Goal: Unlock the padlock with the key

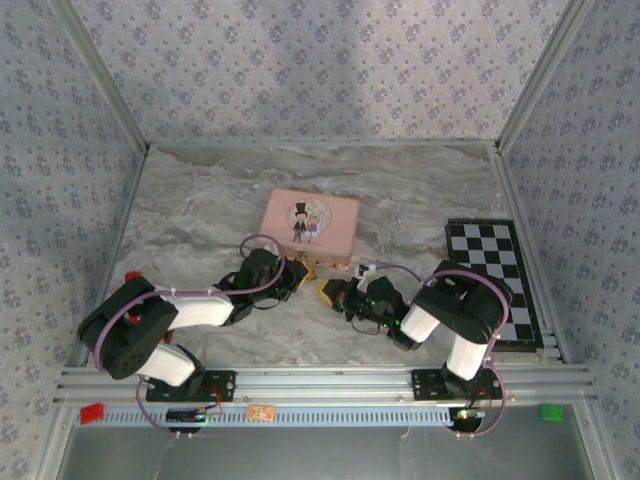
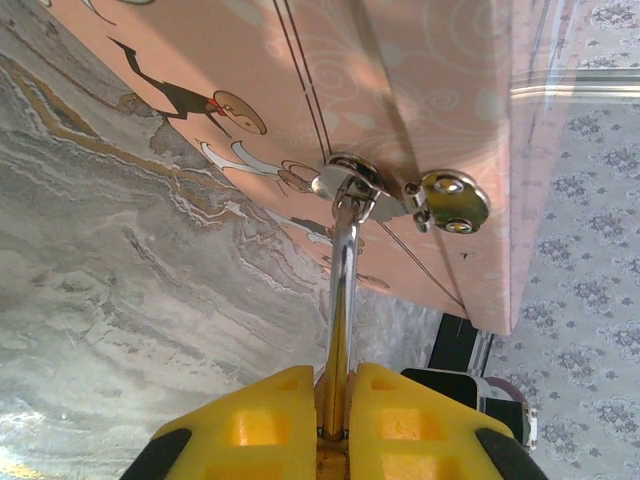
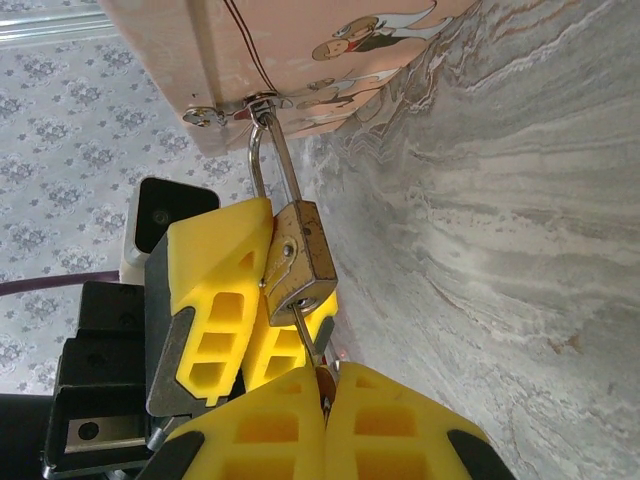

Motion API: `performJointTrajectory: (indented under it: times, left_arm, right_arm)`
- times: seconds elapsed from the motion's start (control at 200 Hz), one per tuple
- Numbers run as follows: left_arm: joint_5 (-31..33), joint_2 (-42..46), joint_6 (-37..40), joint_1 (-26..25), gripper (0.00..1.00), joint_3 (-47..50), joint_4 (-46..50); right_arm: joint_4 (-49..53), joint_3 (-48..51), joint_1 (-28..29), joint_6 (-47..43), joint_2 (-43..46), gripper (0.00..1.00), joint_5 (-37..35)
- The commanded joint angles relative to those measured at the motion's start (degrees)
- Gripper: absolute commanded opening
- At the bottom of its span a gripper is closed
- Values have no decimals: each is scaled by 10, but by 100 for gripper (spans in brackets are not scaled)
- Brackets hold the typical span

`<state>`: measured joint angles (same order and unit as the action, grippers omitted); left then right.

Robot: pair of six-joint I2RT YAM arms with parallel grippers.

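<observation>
The brass padlock (image 3: 300,258) hangs by its silvery shackle (image 2: 342,285) from the hasp (image 2: 345,185) of the pink tin (image 1: 310,225). My left gripper (image 2: 335,425) is shut on the padlock's body, with its yellow fingers (image 3: 215,290) on either side of the body in the right wrist view. My right gripper (image 3: 325,388) is shut on the head of the thin silvery key (image 3: 306,335). The key's blade sits in the keyhole on the padlock's underside. From above, both grippers meet just in front of the tin, the left gripper (image 1: 298,272) tip to tip with the right gripper (image 1: 333,292).
A black-and-white chequered board (image 1: 495,275) lies flat at the right, close to my right arm. Patterned walls enclose the marbled table (image 1: 200,215) on three sides. An aluminium rail (image 1: 320,385) runs along the near edge.
</observation>
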<state>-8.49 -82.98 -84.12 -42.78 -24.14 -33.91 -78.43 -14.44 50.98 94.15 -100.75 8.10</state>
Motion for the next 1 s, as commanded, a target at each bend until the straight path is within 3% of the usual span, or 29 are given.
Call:
performJointTrajectory:
  times: [0.0, 0.994]
  left_arm:
    - [-8, 5, -4, -10, 0, 6, 0]
    - [-2, 11, -3, -16, 0, 8, -6]
  right_arm:
    - [-14, -3, 0, 4, 8, 0, -18]
    - [-14, -1, 15, 6, -6, 0, -32]
